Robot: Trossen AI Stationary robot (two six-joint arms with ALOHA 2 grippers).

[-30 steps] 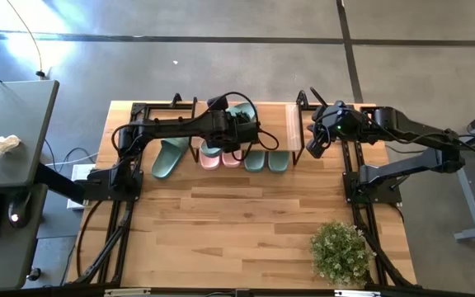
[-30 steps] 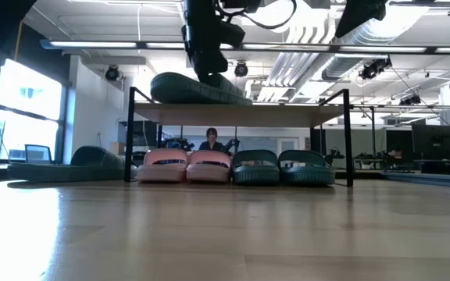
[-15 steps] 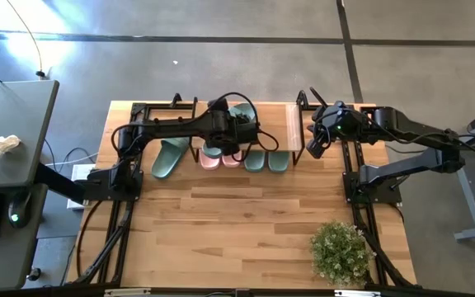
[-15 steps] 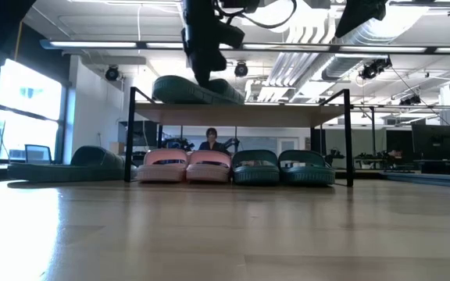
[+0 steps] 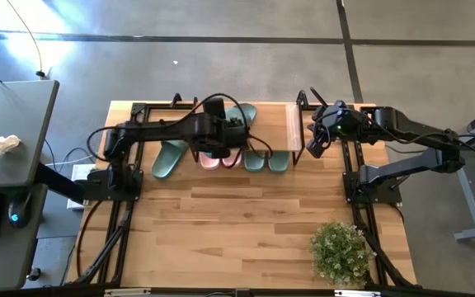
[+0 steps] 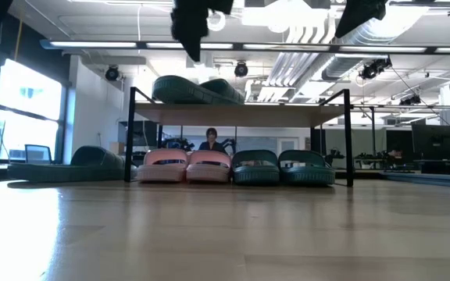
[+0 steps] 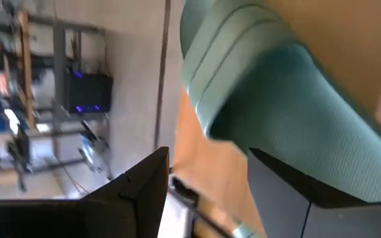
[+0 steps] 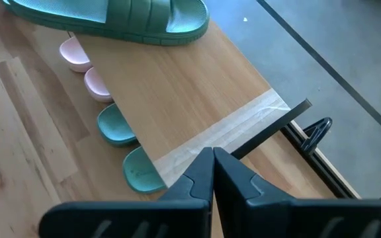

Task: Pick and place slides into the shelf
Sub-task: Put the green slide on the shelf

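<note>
Shelf [image 6: 241, 113]: five slides [image 6: 198, 90] stowed; one green slide [image 5: 170, 158] left on tabletop [image 5: 246, 223]. Left gripper [image 5: 239, 134] jaws open, empty; right gripper [image 5: 313, 148] jaws closed, empty.

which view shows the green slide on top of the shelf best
The right wrist view: the green slide lies flat on the shelf, unobstructed. The low view shows it side-on; the high view has the left arm covering most of it; the left wrist view is close and cropped.

The high view looks straight down on the whole counter [image 5: 246, 223], the shelf [image 5: 283, 124] near its far edge. The low view sits at counter height, facing the shelf [image 6: 241, 112] front-on from well back. Each wrist view looks from close onto the shelf top [image 8: 177, 92], shared with the others.
</note>
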